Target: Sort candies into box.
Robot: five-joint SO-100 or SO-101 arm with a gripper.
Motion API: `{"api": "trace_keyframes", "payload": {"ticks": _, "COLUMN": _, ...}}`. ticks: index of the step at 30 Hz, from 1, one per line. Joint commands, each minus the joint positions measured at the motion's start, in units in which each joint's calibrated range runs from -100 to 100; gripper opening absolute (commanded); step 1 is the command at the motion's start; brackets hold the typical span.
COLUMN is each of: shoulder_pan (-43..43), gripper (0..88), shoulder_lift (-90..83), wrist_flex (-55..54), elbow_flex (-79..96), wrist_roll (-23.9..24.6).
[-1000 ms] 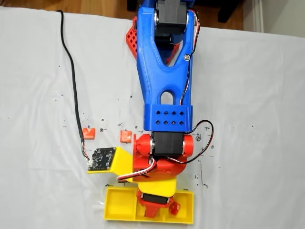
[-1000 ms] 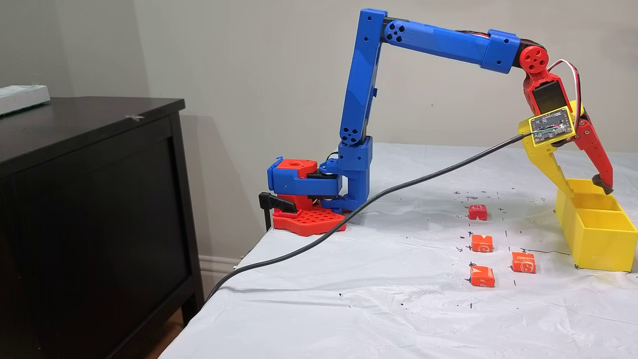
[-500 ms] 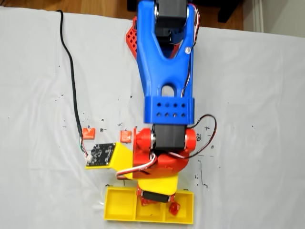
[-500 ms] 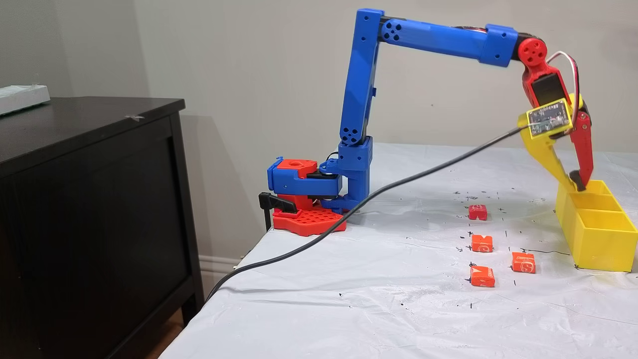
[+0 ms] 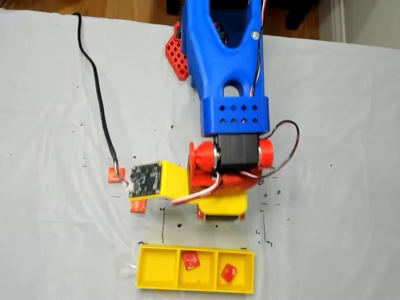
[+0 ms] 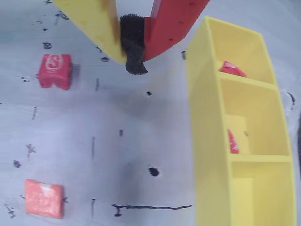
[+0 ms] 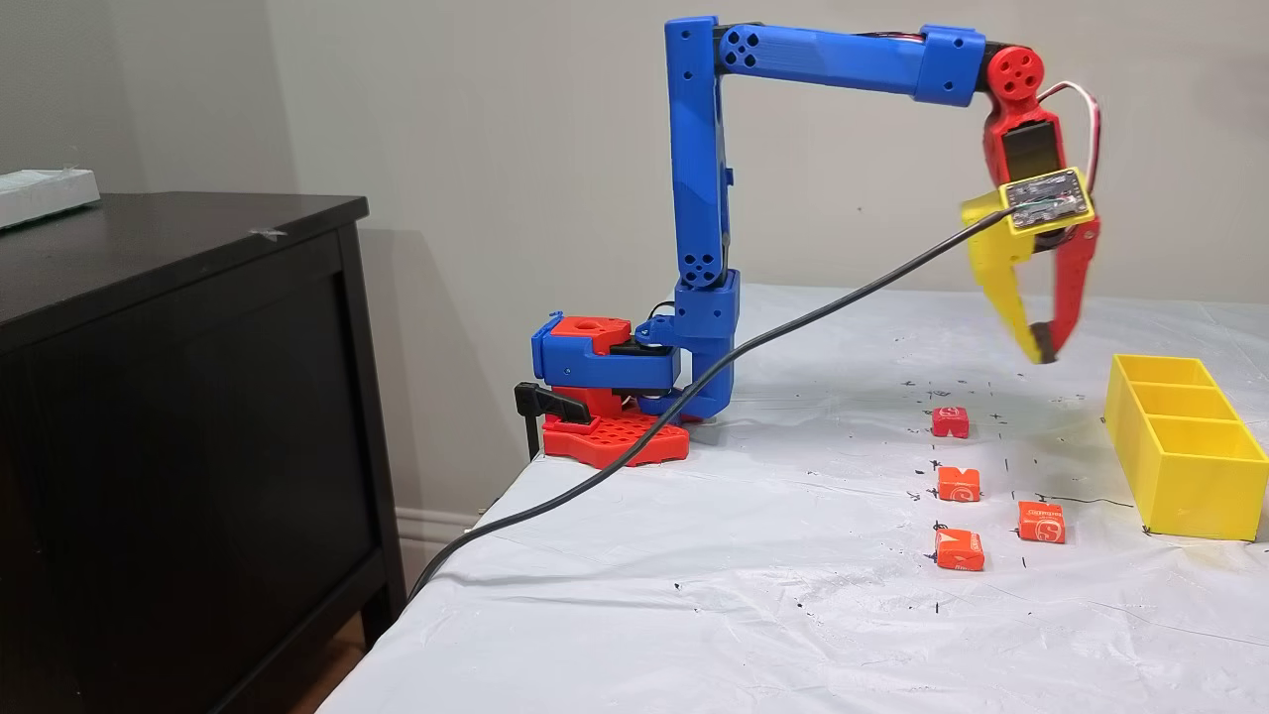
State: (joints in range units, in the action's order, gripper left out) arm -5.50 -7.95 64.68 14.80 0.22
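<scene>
The yellow box (image 5: 195, 289) lies at the table's near edge in a fixed view. One red candy (image 5: 190, 259) rests in its middle compartment and another (image 5: 229, 272) in the right one. Both boxed candies (image 6: 232, 69) (image 6: 233, 142) also appear in the wrist view. My gripper (image 7: 1041, 349) hangs shut and empty above the cloth, left of the box (image 7: 1190, 491) in a fixed view. Its black pads (image 6: 132, 52) touch in the wrist view. Several loose candies (image 7: 959, 484) lie on the cloth below and left of the gripper, two of them (image 6: 55, 70) (image 6: 44, 198) seen from the wrist.
A white cloth with black pen marks covers the table (image 7: 694, 595). A black cable (image 7: 694, 421) runs from the wrist camera board across the cloth and off the left edge. The red and blue arm base (image 7: 605, 397) is clamped at the far left. A dark cabinet (image 7: 178, 397) stands beside the table.
The gripper drew back level from the box toward the base. Its fingers went from wide open to shut. A candy now lies uncovered in the middle compartment.
</scene>
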Motion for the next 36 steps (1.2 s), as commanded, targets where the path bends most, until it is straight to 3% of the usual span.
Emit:
{"api": "trace_keyframes", "payload": {"ticks": 1, "shoulder_pan": -0.75, "gripper": 2.7, "shoulder_lift": -14.02, "wrist_flex": -3.81, "elbow_flex": 12.56, "wrist_roll": -1.03}}
{"api": "trace_keyframes", "payload": {"ticks": 6, "shoulder_pan": -1.75, "gripper": 18.4, "shoulder_lift": -21.22, "wrist_flex": -6.68, "elbow_flex": 24.39, "wrist_roll": -1.90}}
{"api": "trace_keyframes", "payload": {"ticks": 12, "shoulder_pan": -2.74, "gripper": 18.8, "shoulder_lift": -21.73, "wrist_flex": -10.61, "elbow_flex": 30.31, "wrist_roll": -2.15}}
{"api": "trace_keyframes", "payload": {"ticks": 31, "shoulder_pan": -6.46, "gripper": 19.6, "shoulder_lift": -8.84, "wrist_flex": -16.09, "elbow_flex": 26.67, "wrist_roll": -1.22}}
{"api": "trace_keyframes", "payload": {"ticks": 35, "shoulder_pan": -7.36, "gripper": 18.1, "shoulder_lift": -8.08, "wrist_flex": -16.42, "elbow_flex": 26.39, "wrist_roll": -0.98}}
{"api": "trace_keyframes", "payload": {"ticks": 36, "shoulder_pan": -7.63, "gripper": 13.3, "shoulder_lift": -6.81, "wrist_flex": -16.83, "elbow_flex": 26.21, "wrist_roll": -0.93}}
